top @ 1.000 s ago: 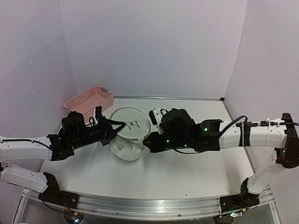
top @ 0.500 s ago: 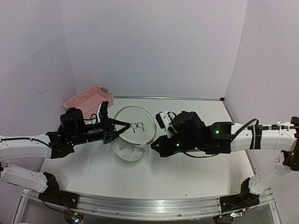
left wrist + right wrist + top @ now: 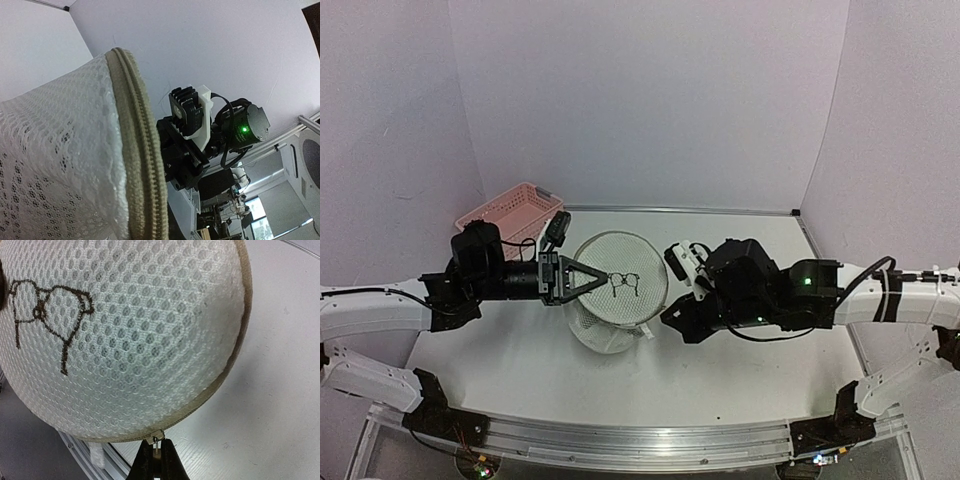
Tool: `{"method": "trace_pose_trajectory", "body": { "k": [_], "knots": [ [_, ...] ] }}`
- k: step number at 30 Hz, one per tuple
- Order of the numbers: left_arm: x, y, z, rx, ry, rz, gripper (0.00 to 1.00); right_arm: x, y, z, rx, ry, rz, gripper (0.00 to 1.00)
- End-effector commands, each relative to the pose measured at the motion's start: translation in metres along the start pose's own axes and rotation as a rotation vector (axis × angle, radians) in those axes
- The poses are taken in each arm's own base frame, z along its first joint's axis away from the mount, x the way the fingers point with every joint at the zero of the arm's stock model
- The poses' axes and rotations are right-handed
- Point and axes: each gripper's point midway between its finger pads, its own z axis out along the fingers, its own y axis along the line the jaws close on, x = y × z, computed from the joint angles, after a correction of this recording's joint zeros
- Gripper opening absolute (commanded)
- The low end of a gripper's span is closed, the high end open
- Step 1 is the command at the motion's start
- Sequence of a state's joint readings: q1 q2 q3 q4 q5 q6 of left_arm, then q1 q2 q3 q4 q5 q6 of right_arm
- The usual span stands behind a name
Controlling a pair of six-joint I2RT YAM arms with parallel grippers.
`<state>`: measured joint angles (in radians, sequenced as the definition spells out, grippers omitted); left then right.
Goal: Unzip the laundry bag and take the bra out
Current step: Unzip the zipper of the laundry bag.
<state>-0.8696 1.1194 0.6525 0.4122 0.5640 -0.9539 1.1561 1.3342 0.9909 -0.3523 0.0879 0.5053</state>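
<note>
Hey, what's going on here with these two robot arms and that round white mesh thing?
Two arms are working on a laundry bag. The left gripper is shut on the bag's mesh lid beside the glasses design and holds it tilted off the table. The right gripper pinches the zip pull on the opposite side of the rim. No bra is out yet. A pink basket sits untouched behind.

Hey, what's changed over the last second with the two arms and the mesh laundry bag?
The right gripper, shut on the zip pull, swung right and toward the near edge, drawing the pull around the laundry bag rim. The bag's domed top shifted a little right. The left gripper followed slightly, still clamped on the bag's mesh lid beside the glasses design. The pink basket stayed put.
</note>
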Motion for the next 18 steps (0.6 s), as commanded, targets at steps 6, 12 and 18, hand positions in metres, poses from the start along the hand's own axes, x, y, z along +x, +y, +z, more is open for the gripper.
{"method": "trace_pose_trajectory", "body": {
  "k": [6, 12, 18],
  "knots": [
    [-0.002, -0.044, 0.0, 0.098, 0.099, 0.143, 0.0, -0.01, -0.022, -0.037, 0.079, -0.092, -0.156, 0.0],
    [0.01, -0.039, 0.008, 0.044, 0.186, 0.165, 0.0, -0.022, -0.006, -0.051, 0.013, -0.122, -0.316, 0.0],
    [0.018, -0.046, 0.013, 0.052, 0.258, 0.185, 0.0, -0.018, 0.018, -0.057, -0.114, -0.122, -0.553, 0.0]
  ]
}}
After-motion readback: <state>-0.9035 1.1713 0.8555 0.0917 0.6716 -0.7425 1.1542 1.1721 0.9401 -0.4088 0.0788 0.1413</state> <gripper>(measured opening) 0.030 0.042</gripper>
